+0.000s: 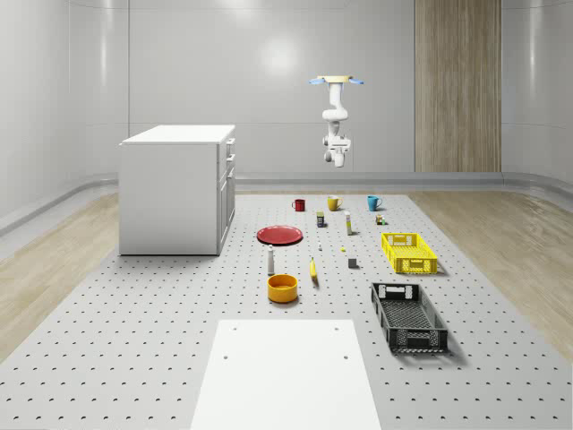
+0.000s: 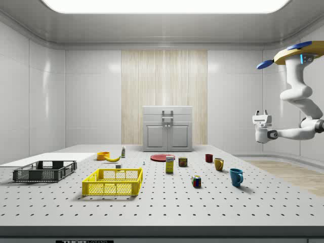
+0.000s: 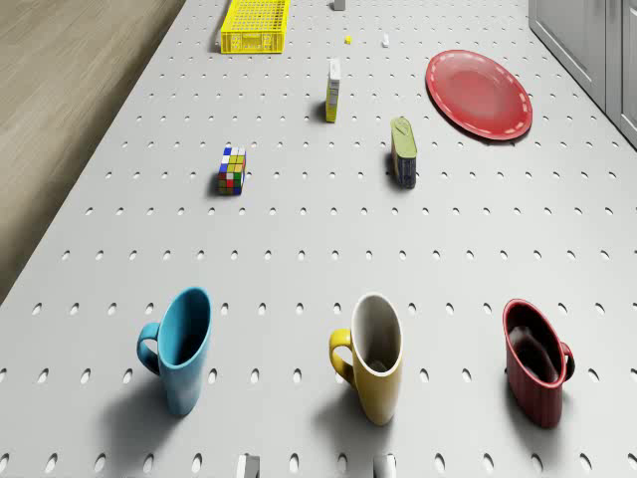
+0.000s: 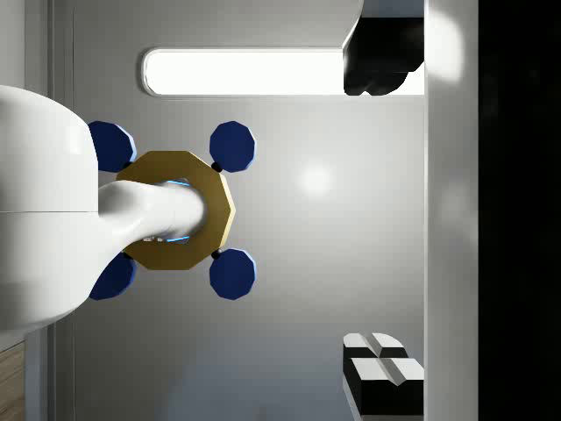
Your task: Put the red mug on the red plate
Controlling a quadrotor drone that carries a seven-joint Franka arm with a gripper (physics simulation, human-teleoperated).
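The drone (image 1: 337, 81) hovers high in the upper middle of the whole-scene view, beyond the table's (image 1: 161, 340) far edge. Its end effector (image 2: 260, 113) hangs up in the air, empty; I can't tell how wide it's open. Nothing's done: the red plate (image 1: 279, 235) lies bare, and the red mug (image 1: 298, 205) stands apart at mid-frame.

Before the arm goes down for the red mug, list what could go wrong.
1. The red mug stands in a row beside a yellow mug; a drifting descent could knock that one.
2. A can stands near the red plate; a low carry might clip it.
3. The drone hovers high above the floor, so the descent is long.
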